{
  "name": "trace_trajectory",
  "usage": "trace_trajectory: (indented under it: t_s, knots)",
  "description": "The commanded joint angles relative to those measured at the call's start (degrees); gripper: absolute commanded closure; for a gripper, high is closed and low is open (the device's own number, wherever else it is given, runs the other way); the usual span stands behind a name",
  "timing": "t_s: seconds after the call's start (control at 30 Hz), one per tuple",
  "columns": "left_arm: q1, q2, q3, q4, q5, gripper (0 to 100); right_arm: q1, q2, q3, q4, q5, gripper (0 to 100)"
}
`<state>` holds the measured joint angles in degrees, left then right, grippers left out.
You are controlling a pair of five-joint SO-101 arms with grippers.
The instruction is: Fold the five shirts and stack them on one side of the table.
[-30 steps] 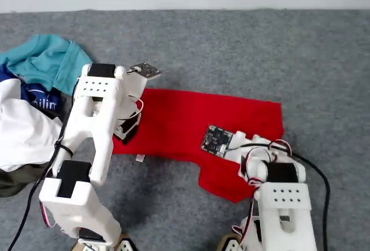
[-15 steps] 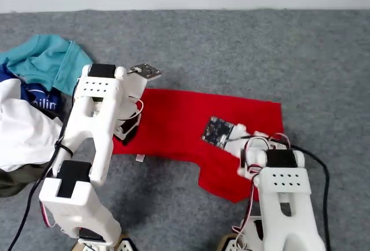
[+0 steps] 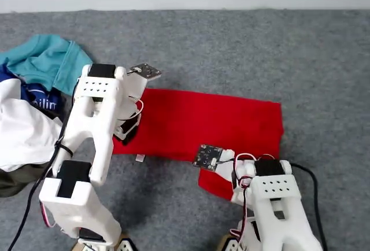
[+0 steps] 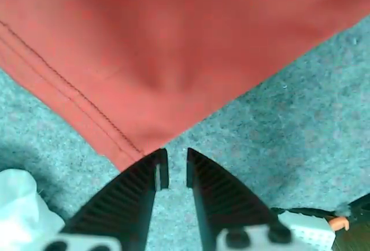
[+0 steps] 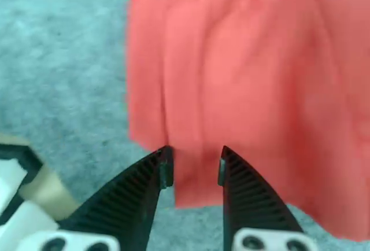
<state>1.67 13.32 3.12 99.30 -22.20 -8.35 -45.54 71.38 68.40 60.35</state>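
Note:
A red shirt (image 3: 191, 124) lies spread flat on the grey table, with a flap hanging toward the front edge. My left gripper (image 4: 171, 170) sits at the shirt's near-left corner (image 4: 136, 147). Its fingers are open by a narrow gap, with only carpet showing between them. My right gripper (image 5: 192, 167) stands open over the edge of the shirt's front flap (image 5: 248, 60), with red cloth between the fingertips. A heap of other shirts lies at the left: teal (image 3: 49, 60), blue (image 3: 37, 98), white (image 3: 23, 129) and a dark one (image 3: 14, 181).
The left arm (image 3: 92, 124) stands between the heap and the red shirt. The right arm (image 3: 269, 190) is near the front edge. Bare grey table (image 3: 243, 48) stretches behind and to the right of the shirt. A small white tag (image 3: 139, 158) lies by the shirt's front edge.
My right arm has drawn back from the middle of the red shirt toward the front edge, so its gripper is now over the front flap. The left arm has kept still.

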Motion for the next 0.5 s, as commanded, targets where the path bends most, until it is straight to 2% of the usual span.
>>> trace_trajectory:
  t_s: [0.0,0.23,0.47]
  knots:
    - [0.35,-2.90,0.92,1.14,-0.35,94,-2.42,2.42,0.18,1.19,-1.23,85.1]
    - [0.35,-2.90,1.54,1.05,-0.44,94,-8.92,3.12,1.67,2.15,-5.98,85.1]
    - [0.35,-2.90,1.54,1.05,-0.44,94,-9.71,3.12,6.33,-5.49,-7.91,85.1]
